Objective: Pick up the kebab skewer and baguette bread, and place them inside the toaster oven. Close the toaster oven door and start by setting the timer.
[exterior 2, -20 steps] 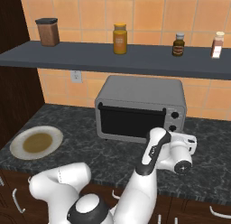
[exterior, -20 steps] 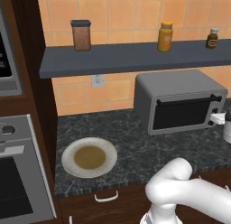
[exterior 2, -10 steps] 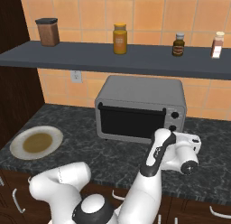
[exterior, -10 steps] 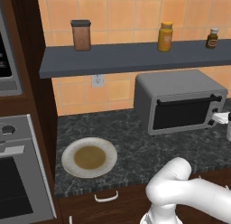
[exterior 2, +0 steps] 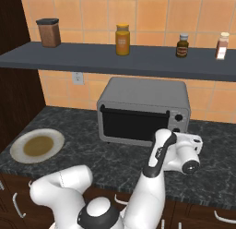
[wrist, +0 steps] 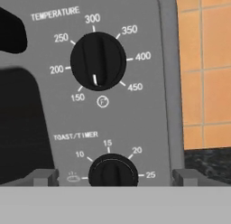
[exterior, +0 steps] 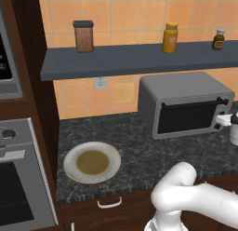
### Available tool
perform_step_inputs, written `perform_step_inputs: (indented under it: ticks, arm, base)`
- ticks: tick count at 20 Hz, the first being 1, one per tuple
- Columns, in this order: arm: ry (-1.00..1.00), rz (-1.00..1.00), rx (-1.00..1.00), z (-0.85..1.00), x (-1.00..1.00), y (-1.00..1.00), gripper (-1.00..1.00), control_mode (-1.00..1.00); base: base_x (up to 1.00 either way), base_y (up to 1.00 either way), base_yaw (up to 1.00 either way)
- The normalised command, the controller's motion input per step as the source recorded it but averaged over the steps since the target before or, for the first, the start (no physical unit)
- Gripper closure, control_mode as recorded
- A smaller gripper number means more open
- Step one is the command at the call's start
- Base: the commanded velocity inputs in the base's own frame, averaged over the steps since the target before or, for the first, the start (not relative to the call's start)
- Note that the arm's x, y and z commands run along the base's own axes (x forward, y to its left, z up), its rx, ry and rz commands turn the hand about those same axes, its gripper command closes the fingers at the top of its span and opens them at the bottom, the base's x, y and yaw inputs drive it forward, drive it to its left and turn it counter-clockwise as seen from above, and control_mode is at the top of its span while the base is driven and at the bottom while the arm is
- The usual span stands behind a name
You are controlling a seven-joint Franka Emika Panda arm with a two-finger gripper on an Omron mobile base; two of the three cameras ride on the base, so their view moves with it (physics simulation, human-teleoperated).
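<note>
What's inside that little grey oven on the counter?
The toaster oven has its door shut; the dark glass hides whatever is inside. The plate holds no food.

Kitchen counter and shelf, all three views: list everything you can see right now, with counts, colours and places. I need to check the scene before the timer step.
toaster oven: one, grey, on the counter under the shelf, door shut.
temperature knob: one, black, upper control panel, mark near the bottom.
toast/timer knob: one, black, below it, between the fingertips.
plate: one, white rim, brown centre, left on the counter.
canister: one, brown with dark lid, shelf left.
jar: one, orange-yellow, shelf middle.
small bottles: one dark, one pale with cream cap, shelf right.
wall socket: one, white, tiled wall.
built-in oven: one, steel, far left.
gripper: one, open, facing the timer knob.
</note>
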Motion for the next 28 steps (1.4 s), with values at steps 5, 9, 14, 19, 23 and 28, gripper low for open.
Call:
perform_step_inputs:
  ticks: [5, 9, 14, 19, 23, 28]
  arm:
    - [0.0, 0.0, 0.0, 0.0, 0.12, 0.0, -1.0, -1.0]
    - [0.0, 0.0, 0.0, 0.0, 0.0, 0.03, -1.0, -1.0]
    - [0.0, 0.0, 0.0, 0.0, 0.0, 0.07, 1.0, -1.0]
    - [0.0, 0.0, 0.0, 0.0, 0.0, 0.11, 1.0, -1.0]
    - [0.0, 0.0, 0.0, 0.0, 0.0, 0.0, 1.0, -1.0]
    - [0.0, 0.0, 0.0, -0.02, 0.0, 0.0, 1.0, -1.0]
  base:
    - [0.0, 0.0, 0.0]
    - [0.0, 0.0, 0.0]
    - [0.0, 0.0, 0.0]
    - [0.0, 0.0, 0.0]
    - [0.0, 0.0, 0.0]
    - [0.0, 0.0, 0.0]
